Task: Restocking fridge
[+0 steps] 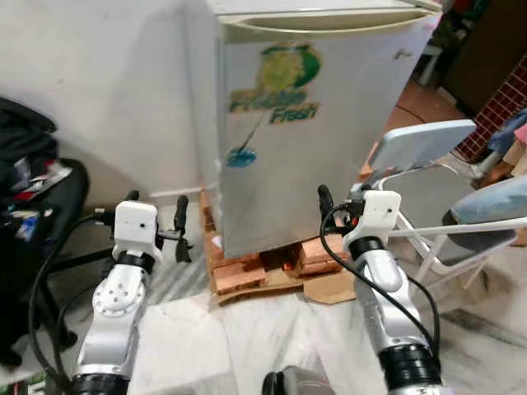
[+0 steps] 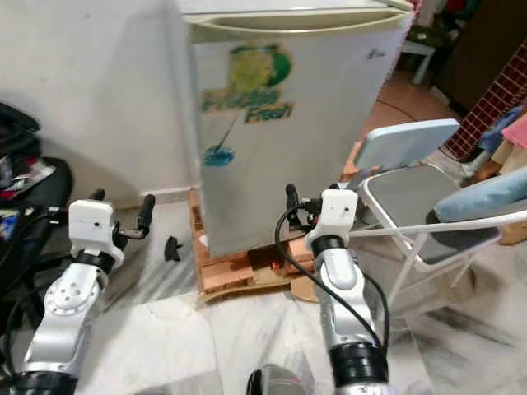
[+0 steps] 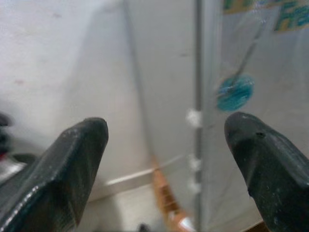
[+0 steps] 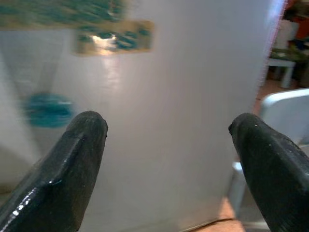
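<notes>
your left gripper (image 1: 156,216) is hovering low in front of the fridge's (image 1: 313,123) left corner, its two black fingers (image 3: 72,169) standing spread wide with nothing between them. through its wrist camera you are looking at the fridge's corner edge, the white wall (image 3: 58,72) beside it and the round blue sticker (image 3: 234,92) on the door. your right gripper (image 1: 339,206) is hovering just before the lower right part of the door, and its fingers (image 4: 67,164) are also standing wide apart and holding nothing; its wrist camera is facing the plain white door panel with the blurred green and yellow logo (image 4: 113,36) above.

you are facing the fridge with its door closed. it is a small white unit sitting on a stack of bricks (image 1: 247,271) against the wall, with a flattened piece of cardboard (image 1: 329,290) lying on the marble floor (image 1: 247,337) at its base. a grey folding chair (image 1: 428,197) is standing just to the right of the fridge, and a person's leg in light blue fabric (image 1: 494,202) is resting across its seat. a black chair piled with dark clutter (image 1: 29,181) is sitting to your left. neither gripper is touching the fridge.
</notes>
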### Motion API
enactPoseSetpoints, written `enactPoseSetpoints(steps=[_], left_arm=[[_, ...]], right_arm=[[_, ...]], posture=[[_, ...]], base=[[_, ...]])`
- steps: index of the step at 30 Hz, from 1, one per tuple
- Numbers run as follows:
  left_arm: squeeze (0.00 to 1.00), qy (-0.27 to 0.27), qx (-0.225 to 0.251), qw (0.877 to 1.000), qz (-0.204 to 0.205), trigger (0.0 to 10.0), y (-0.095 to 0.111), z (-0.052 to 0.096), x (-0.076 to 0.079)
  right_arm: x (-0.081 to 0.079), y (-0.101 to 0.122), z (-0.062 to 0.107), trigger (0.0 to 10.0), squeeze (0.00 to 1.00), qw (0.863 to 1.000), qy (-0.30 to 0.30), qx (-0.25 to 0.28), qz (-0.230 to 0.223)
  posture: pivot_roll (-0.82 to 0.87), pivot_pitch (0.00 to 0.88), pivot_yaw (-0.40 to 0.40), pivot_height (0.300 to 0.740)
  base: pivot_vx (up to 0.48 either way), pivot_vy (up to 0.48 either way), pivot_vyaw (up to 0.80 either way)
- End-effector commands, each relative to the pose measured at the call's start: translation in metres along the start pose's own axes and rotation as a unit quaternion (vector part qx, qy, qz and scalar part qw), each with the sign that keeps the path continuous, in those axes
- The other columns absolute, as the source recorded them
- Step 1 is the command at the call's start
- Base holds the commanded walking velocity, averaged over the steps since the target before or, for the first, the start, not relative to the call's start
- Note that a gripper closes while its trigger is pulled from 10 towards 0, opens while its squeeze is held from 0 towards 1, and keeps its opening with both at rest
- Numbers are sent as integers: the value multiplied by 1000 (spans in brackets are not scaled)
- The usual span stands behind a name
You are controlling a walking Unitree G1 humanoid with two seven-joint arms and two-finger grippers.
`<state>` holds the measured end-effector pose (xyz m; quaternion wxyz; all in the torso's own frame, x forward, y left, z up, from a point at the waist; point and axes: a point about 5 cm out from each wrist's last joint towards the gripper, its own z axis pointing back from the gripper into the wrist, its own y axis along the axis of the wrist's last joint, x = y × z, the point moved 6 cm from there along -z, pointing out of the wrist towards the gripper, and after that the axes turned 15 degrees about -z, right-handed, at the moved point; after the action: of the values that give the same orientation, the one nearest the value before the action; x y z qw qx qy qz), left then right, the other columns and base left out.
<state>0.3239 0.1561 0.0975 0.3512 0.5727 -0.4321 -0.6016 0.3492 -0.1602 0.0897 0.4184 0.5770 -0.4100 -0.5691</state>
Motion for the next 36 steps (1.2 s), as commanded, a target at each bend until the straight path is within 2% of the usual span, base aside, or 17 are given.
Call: enactPoseSetpoints(steps=[1, 10, 14, 23, 36], left_arm=[[0, 0, 2, 1000, -10, 10000, 0, 2, -5], [0, -1, 0, 1000, -15, 10000, -1, 3, -5], [0, 0, 0, 1000, -17, 10000, -1, 3, -5], [0, -1, -4, 1000, -19, 10000, -3, 4, -3], [0, -1, -4, 1000, -19, 10000, -3, 4, -3]], right_arm=[[-5, 5, -2, 10000, 0, 1000, 6, 8, 0], [-7, 5, -3, 10000, 0, 1000, 6, 9, 6], [-3, 5, -3, 10000, 0, 1000, -7, 7, 3], [-5, 1, -3, 10000, 0, 999, -17, -5, 33], [-5, 1, -3, 10000, 0, 999, -17, -5, 33]], posture=[[54, 39, -68, 740], [57, 36, -65, 740], [61, 37, -67, 740], [58, 36, -71, 740], [58, 36, -71, 740]], base=[[0, 0, 0], [0, 0, 0], [0, 0, 0], [0, 0, 0], [0, 0, 0]])
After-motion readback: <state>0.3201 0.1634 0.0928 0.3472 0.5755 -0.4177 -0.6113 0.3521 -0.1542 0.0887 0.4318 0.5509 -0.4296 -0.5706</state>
